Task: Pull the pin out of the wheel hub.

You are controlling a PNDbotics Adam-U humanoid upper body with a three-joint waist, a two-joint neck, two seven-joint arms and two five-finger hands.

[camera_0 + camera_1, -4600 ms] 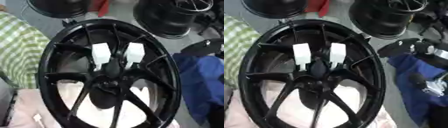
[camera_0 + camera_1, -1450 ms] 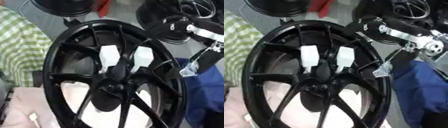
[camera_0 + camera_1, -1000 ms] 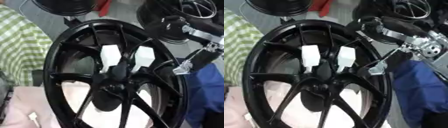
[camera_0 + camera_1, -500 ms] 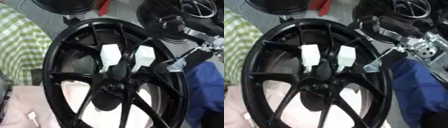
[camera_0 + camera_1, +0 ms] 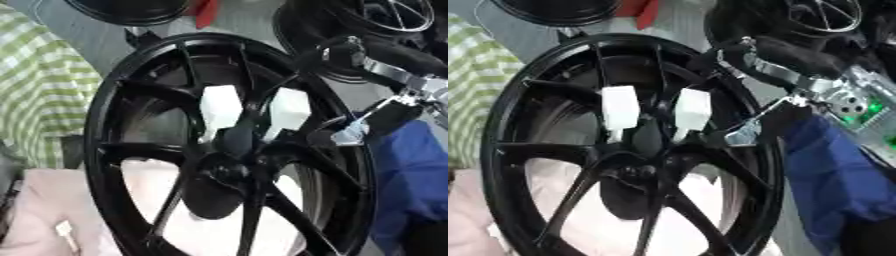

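Note:
A large black spoked wheel hub [image 5: 98, 150] fills both views, lying tilted on cloth. Two white block-like pins stand between the spokes just above its centre: the left pin [image 5: 220, 106] and the right pin [image 5: 287, 111]. My right arm comes in from the upper right. My right hand [image 5: 787, 116] hovers over the wheel's right rim, its fingers stretched out toward the right pin, with a pale fingertip [image 5: 744, 133] a short way to the right of that pin and apart from it. It holds nothing. My left hand does not show.
Two more black wheels lie at the back, one at top left [image 5: 131, 10] and one at top right [image 5: 385, 15]. A green checked cloth [image 5: 39, 100] lies left, a blue cloth [image 5: 416, 170] right, and pink fabric [image 5: 44, 215] under the wheel.
My right arm came in from the upper right, and the hand has moved left over the rim, closer to the right white pin. The pins have not moved.

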